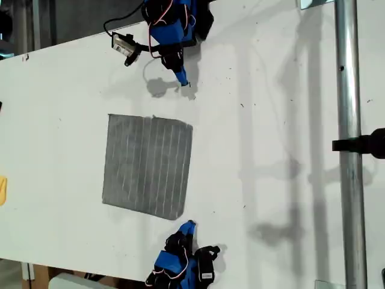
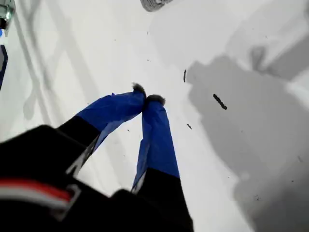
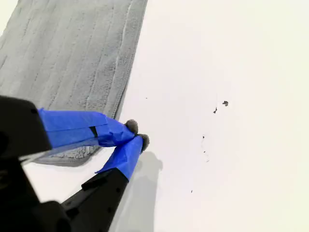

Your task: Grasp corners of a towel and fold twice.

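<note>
The grey striped towel [image 1: 147, 165] lies flat on the white table [image 1: 271, 120], roughly square. My first gripper [image 1: 183, 81] is shut with its tips touching, just above bare table beyond the towel's upper right corner [image 1: 189, 126] in the exterior view; in the first wrist view only a towel tip [image 2: 154, 4] shows past that gripper [image 2: 146, 95]. My second gripper [image 1: 191, 224] is shut and empty, right beside the lower right corner [image 1: 179, 215]. In the second wrist view its tips [image 3: 137, 134] meet over white table next to the towel [image 3: 72, 53] edge.
A metal pole [image 1: 349, 150] with a black clamp [image 1: 363, 144] runs down the exterior view's right. A yellow object [image 1: 2, 189] sits at the exterior view's left edge. Small dark marks [image 2: 219, 101] dot the table. The table's near edge lies behind the second arm.
</note>
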Tool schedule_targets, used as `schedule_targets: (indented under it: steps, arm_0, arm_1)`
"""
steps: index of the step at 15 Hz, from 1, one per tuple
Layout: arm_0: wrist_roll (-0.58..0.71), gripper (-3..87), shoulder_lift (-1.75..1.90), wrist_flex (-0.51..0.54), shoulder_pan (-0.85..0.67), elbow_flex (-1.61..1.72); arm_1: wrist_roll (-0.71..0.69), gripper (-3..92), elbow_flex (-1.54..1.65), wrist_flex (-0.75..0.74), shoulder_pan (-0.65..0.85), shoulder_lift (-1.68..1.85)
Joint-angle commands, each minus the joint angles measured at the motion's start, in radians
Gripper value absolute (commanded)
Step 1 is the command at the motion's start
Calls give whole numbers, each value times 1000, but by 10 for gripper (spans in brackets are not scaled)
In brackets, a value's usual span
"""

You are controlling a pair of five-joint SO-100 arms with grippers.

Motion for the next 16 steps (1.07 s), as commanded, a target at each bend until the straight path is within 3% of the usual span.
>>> schedule_targets:
  steps: [1, 6, 9, 16]
  arm_0:
    - [-9, -18, 6, -3, -15, -35]
    - [75, -18, -215, 74, -21, -422]
    - [207, -18, -442, 124, -89, -667]
    - [448, -18, -847, 233, -198, -1135]
  arm_1:
    - [23, -3, -95, -34, -5, 0]
    - [-44, -4, -393, -64, 14, -270]
    - [-130, -4, -598, -137, 32, -549]
    - [-348, -4, -1299, 75, 72, -1187]
